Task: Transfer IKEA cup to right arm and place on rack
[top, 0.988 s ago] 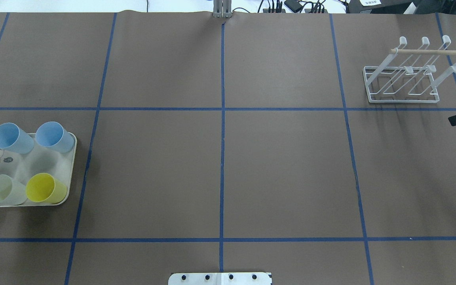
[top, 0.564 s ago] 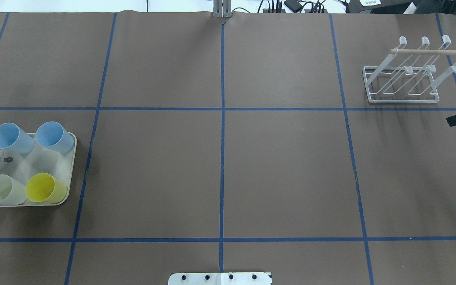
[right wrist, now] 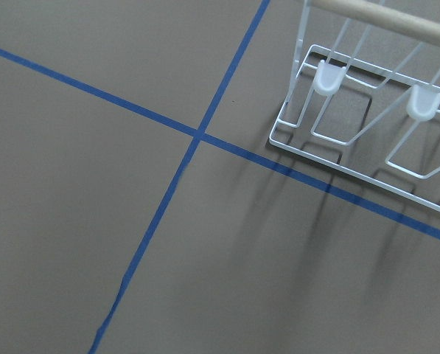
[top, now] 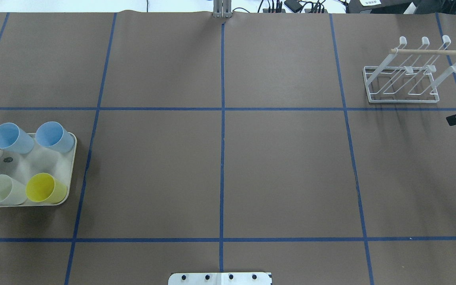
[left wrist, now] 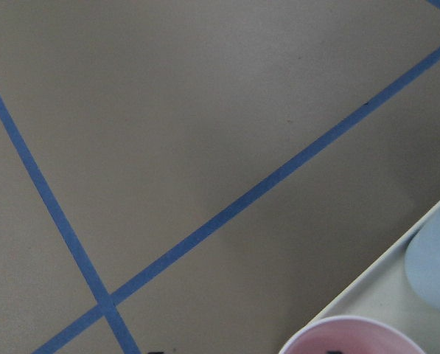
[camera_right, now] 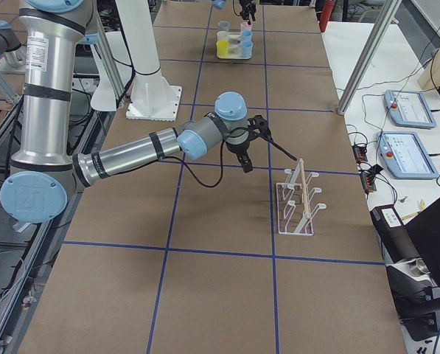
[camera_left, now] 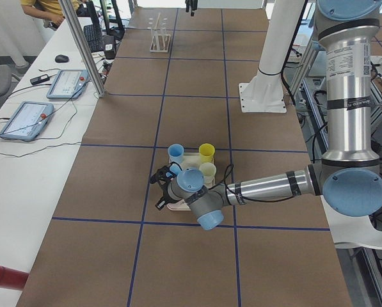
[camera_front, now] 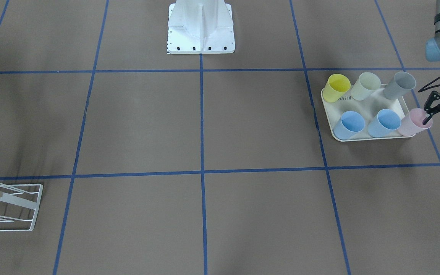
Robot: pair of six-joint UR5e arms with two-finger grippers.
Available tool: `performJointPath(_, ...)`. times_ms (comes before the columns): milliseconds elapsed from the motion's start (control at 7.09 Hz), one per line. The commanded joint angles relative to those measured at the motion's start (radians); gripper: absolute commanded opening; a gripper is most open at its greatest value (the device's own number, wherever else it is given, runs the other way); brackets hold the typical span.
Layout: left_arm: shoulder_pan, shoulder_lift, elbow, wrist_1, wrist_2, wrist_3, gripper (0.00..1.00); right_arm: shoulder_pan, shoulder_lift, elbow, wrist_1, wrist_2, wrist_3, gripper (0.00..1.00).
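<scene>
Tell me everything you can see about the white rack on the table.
The rack is a small white wire frame, metal by the look: a rectangular base with slanted flat bars rising from it, rounded caps on their tips, and a pale wooden rod across the top. It stands upright on the brown table cover, holds no cup, and nothing else touches it.

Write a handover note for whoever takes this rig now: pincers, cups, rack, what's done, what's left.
Left pincer: open, at the rim of the pale pink plastic cup on the cream tray, not gripping.
Right pincer: near the white wire rack with the wooden rod; open.
Done: nothing, rack holds no cup.
Left: grasp, hand to right pincer, place on rack.
</scene>
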Motion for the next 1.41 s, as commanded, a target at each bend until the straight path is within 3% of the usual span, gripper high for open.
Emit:
performJointPath(0,0.019,0.000,0.002,-0.001,-0.004,0.000,0.38,0.000,0.004,-0.001,0.000,-0.002,0.000,0.99)
performJointPath(141,0.019,0.000,0.002,-0.001,-0.005,0.002,0.38,0.000,0.006,-0.001,0.000,-0.002,0.000,0.99)
performJointPath(282,0.019,0.000,0.000,-0.004,-0.007,0.005,0.13,0.000,0.006,0.000,0.000,-0.002,0.000,0.99)
performJointPath(423,0.018,0.005,-0.001,-0.013,-0.007,0.005,0.00,0.000,0.007,0.000,0.000,-0.002,0.000,0.99)
performJointPath(564,0.016,0.008,-0.009,-0.016,-0.007,0.005,0.00,-0.002,0.007,0.000,0.002,-0.002,0.000,0.99)
performJointPath(847,-0.012,-0.001,-0.019,-0.013,-0.127,0.006,0.00,-0.002,0.010,-0.006,0.063,-0.003,0.000,0.99)
performJointPath(1129,-0.169,-0.029,-0.067,0.028,-0.129,0.002,0.00,-0.005,0.036,-0.026,0.147,0.001,0.005,0.99)
performJointPath(1270,-0.227,-0.055,-0.149,0.149,-0.134,0.002,0.00,-0.008,0.072,-0.056,0.203,0.001,0.004,0.99)
